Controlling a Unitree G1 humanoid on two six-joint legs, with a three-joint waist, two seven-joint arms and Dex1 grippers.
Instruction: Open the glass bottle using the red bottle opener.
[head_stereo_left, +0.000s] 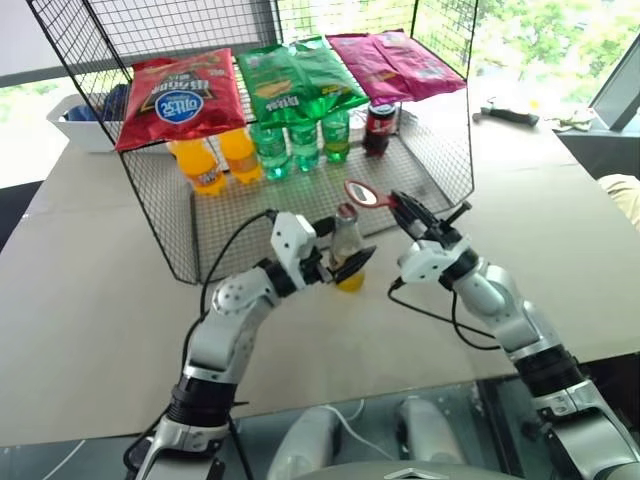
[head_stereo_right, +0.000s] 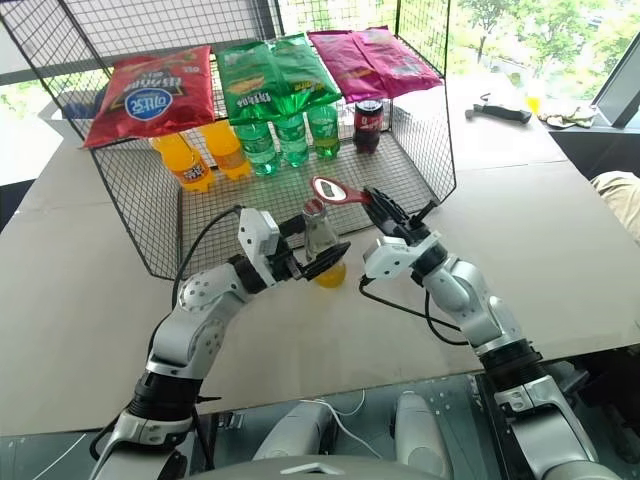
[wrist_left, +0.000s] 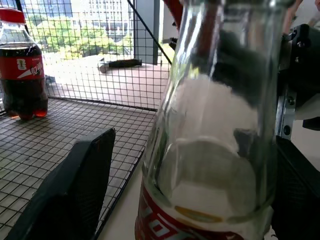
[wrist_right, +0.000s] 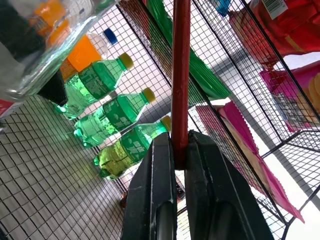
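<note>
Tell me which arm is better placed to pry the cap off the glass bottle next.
The right. Its gripper is shut on the red bottle opener, whose ring head sits just above the glass bottle top. The left gripper has open jaws on either side of the bottle.

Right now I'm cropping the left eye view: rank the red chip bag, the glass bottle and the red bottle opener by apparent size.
1. red chip bag, though farthest from the camera.
2. glass bottle, partly hidden by the left fingers.
3. red bottle opener, smallest.
</note>
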